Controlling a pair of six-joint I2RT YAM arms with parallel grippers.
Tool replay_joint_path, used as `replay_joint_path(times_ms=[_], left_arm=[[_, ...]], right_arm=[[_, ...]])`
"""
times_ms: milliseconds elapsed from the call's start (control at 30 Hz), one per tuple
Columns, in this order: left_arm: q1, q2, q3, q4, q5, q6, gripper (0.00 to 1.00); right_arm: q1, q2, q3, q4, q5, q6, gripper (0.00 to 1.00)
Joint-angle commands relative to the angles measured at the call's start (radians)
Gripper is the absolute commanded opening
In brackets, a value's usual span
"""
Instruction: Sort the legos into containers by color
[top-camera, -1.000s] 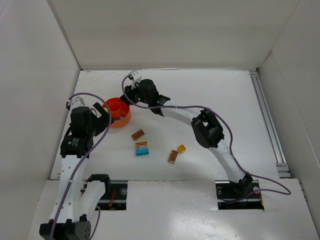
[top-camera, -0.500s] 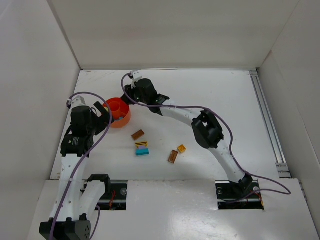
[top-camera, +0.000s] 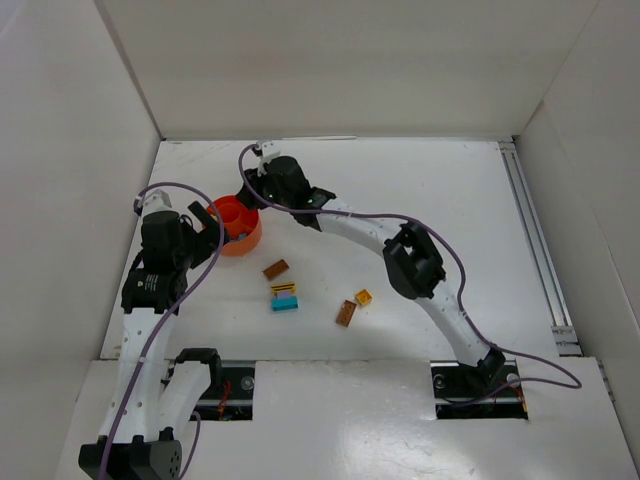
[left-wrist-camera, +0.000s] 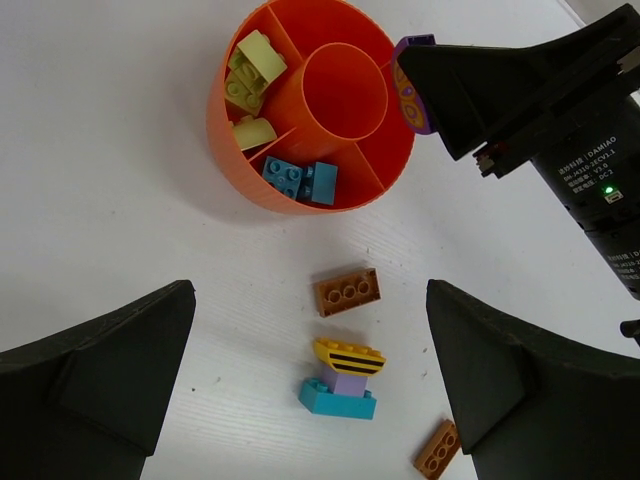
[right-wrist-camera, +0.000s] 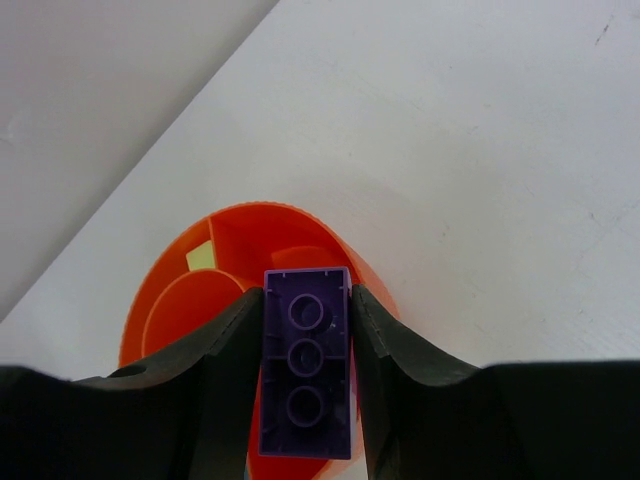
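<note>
The orange-red bowl (top-camera: 238, 238) has compartments; lime green bricks (left-wrist-camera: 248, 72) lie in one and teal-blue bricks (left-wrist-camera: 300, 181) in another. My right gripper (top-camera: 254, 188) is shut on a purple brick (right-wrist-camera: 306, 375) and holds it over the bowl's far rim (right-wrist-camera: 280, 208); the brick also shows in the left wrist view (left-wrist-camera: 411, 88). My left gripper (top-camera: 206, 222) is open and empty, just left of the bowl. On the table lie a brown brick (top-camera: 276, 268), a yellow, purple and teal stack (top-camera: 284, 297), a second brown brick (top-camera: 346, 313) and a small yellow brick (top-camera: 364, 296).
White walls enclose the table on the left, back and right. A metal rail (top-camera: 535, 245) runs along the right edge. Purple cables loop over both arms. In the left wrist view the stack (left-wrist-camera: 345, 378) lies between my open fingers (left-wrist-camera: 100, 370), below the bowl (left-wrist-camera: 225, 130).
My right gripper has barely moved with the purple brick, still over the bowl. The left arm and the loose bricks have not moved.
</note>
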Motion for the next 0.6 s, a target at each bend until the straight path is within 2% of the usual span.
replay_joint_path(times_ms=[0,567], left_arm=[[0.003,-0.005,-0.005,0.039,0.018,0.017,1.00],[0.003,-0.005,-0.005,0.048,0.037,0.026,1.00]], right_arm=[[0.015,0.009,0.076,0.002,0.010,0.027,0.44],[0.025,0.036,0.086,-0.028,0.039,0.094,0.47]])
